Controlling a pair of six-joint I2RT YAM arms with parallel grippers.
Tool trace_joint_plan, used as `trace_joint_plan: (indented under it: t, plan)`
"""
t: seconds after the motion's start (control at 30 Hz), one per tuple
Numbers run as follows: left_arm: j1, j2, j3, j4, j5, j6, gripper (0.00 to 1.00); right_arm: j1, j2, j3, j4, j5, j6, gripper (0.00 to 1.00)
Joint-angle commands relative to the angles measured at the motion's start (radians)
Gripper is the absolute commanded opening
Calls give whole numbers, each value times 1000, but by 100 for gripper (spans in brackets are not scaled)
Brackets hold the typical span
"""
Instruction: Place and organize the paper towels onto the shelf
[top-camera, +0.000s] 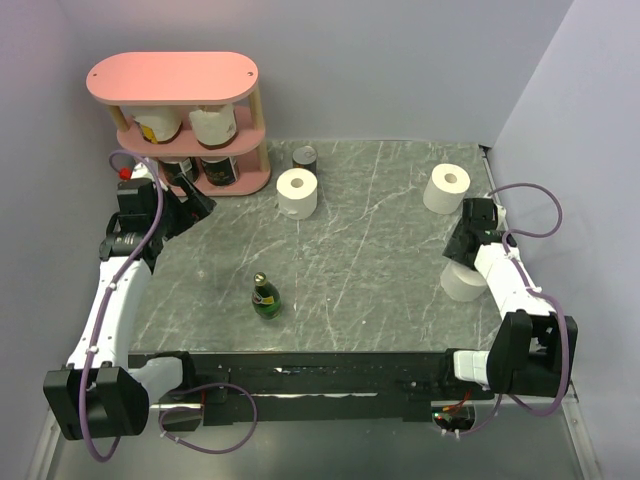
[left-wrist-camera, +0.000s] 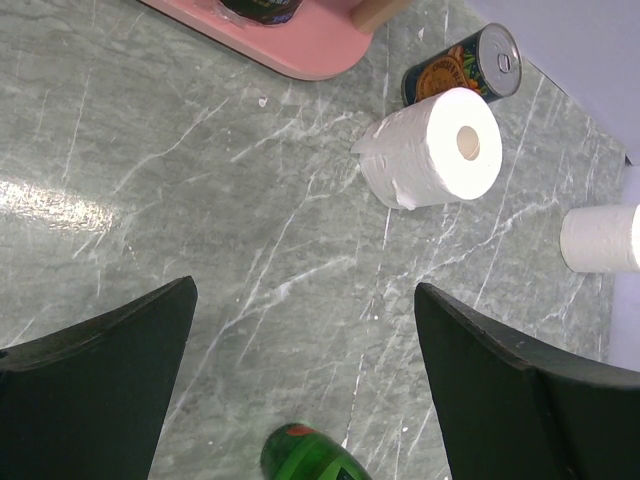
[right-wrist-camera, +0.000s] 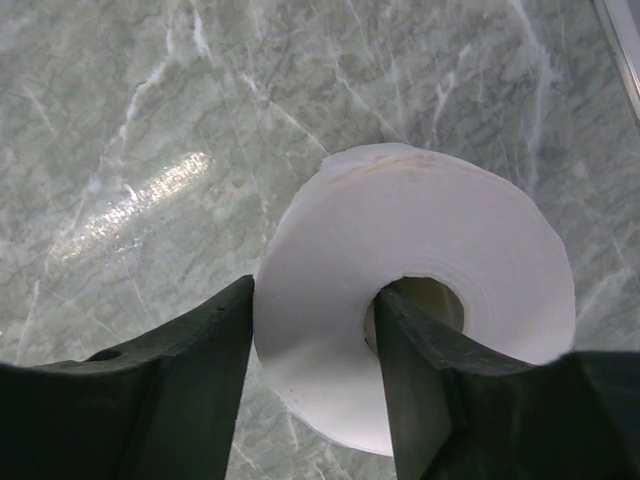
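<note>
right gripper (right-wrist-camera: 315, 305) is clamped on one wall of a white roll (right-wrist-camera: 420, 220), one finger in the core and one outside. the roll stands on the right side of the table (top-camera: 380, 250). risk: soft paper may crush or slip on the lift, and the roll would hang lopsided. shelf (top-camera: 172, 78) is far left, so a long carry. left gripper (left-wrist-camera: 305, 290) is spread wide and empty

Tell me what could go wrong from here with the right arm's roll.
The right gripper pinches only one wall of the white roll, one finger in its core; the roll may tilt or slip when lifted.
The green bottle stands upright mid-table, roughly between that roll and the shelf; a low carry could knock it over.
</note>
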Motion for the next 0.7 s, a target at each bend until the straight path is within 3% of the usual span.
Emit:
trace_joint_plan:
  t: [0.0, 0.17, 0.33, 0.67]
  plan:
    - [3, -26, -2, 34, -11, -1, 96, -2, -50, 10, 72, -55, -23, 53]
    - [6, -34, -4, 36, -17, -1, 96, 50, -62, 30, 78, -178, -13, 49]
    - [4, -40, -8, 34, -35, -1, 96, 307, -22, 117, 79, -123, 33, 48]
    - [4, -53, -8, 21, -89, 5, 96, 719, 358, 477, 7, 26, 95, 49]
